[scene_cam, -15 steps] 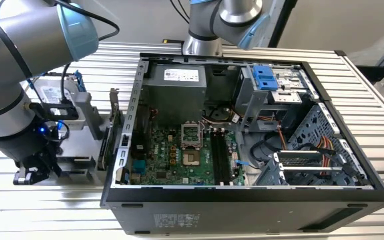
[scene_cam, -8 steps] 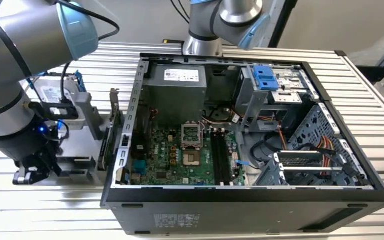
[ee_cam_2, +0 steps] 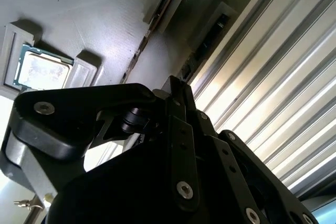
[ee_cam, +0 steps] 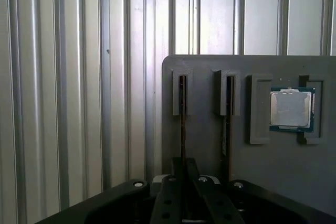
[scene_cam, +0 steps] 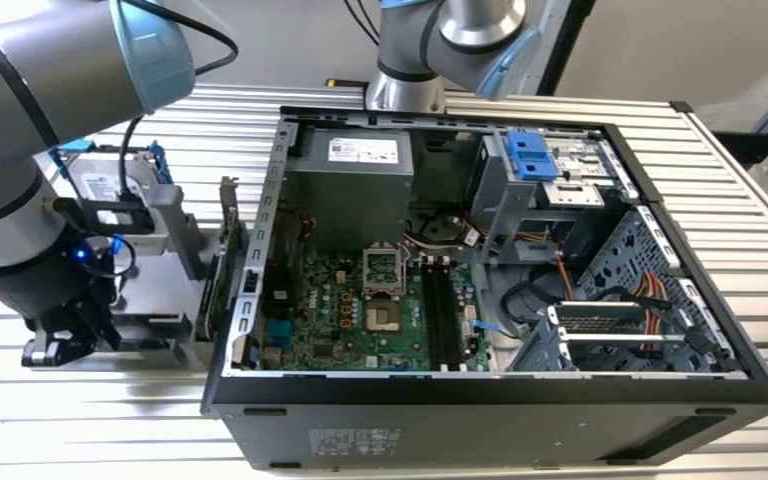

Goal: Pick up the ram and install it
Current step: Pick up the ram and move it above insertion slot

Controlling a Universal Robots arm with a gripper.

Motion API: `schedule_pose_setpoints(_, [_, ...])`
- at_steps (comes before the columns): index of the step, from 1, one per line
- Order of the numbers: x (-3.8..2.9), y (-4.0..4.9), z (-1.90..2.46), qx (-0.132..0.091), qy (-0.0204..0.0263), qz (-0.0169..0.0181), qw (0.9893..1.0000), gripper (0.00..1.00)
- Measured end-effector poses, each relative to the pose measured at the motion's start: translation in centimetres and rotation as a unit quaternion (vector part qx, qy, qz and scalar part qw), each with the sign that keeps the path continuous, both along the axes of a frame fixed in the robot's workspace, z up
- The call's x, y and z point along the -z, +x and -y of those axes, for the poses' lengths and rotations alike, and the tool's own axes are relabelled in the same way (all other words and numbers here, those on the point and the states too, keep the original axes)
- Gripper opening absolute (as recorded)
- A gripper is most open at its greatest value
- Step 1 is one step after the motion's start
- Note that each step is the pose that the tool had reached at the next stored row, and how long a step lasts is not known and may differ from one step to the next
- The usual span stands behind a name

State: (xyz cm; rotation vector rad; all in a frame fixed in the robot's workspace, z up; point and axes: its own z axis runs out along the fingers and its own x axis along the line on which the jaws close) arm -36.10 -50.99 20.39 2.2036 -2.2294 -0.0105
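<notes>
Evidently, at the exterior view's lower left, the gripper (scene_cam: pixel 61 345) sits at a grey holder (scene_cam: pixel 157 285). In the first wrist view the ram (ee_cam: pixel 182 114) stands edge-on in its slot, meeting the gripper; its fingers are closed.

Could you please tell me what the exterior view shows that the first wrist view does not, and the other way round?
Exterior view: the open computer case with its motherboard.
First wrist view: the ram standing edge-on in a slot in line with the gripper, a second stick beside it, and a processor chip in a recess.
Both: the gripper, the grey holder, the ribbed metal table.
</notes>
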Motion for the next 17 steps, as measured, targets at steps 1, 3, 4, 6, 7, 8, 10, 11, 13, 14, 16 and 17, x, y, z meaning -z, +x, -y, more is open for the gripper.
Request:
schedule_pose_setpoints(1, [0.0,0.0,0.0,0.0,0.0,0.0,1.0,0.0])
schedule_pose_setpoints(3, [0.0,0.0,0.0,0.0,0.0,0.0001,1.0,0.0])
schedule_pose_setpoints(4, [-0.01,0.0,0.0,0.0,0.0,0.0,1.0,0.0])
schedule_pose_setpoints(6, [-0.02,0.0,0.0,0.0,0.0,0.0,1.0,0.0])
schedule_pose_setpoints(7, [-0.04,0.0,0.0,0.0,-0.0001,-0.0001,1.0,0.0])
schedule_pose_setpoints(8, [-0.12,-0.01,0.01,0.0,-0.0002,-0.0002,1.0,0.0])
schedule_pose_setpoints(10, [-0.34,-0.01,0.0,0.0,-0.0001,-0.0001,1.0,0.0])
schedule_pose_setpoints(11, [-0.47,-0.01,0.0,0.0,-0.0001,-0.0001,1.0,0.0])
schedule_pose_setpoints(13, [-0.63,0.0,0.0,0.0,0.0,0.0,1.0,0.0])
schedule_pose_setpoints(14, [-0.72,0.0,0.0,0.0,-0.0001,-0.0001,1.0,0.0])
schedule_pose_setpoints(16, [-0.9,0.0,0.0,0.0,0.0,0.0,1.0,0.0])
schedule_pose_setpoints(17, [-0.99,0.0,0.0,0.0,-0.0001,-0.0001,1.0,0.0])
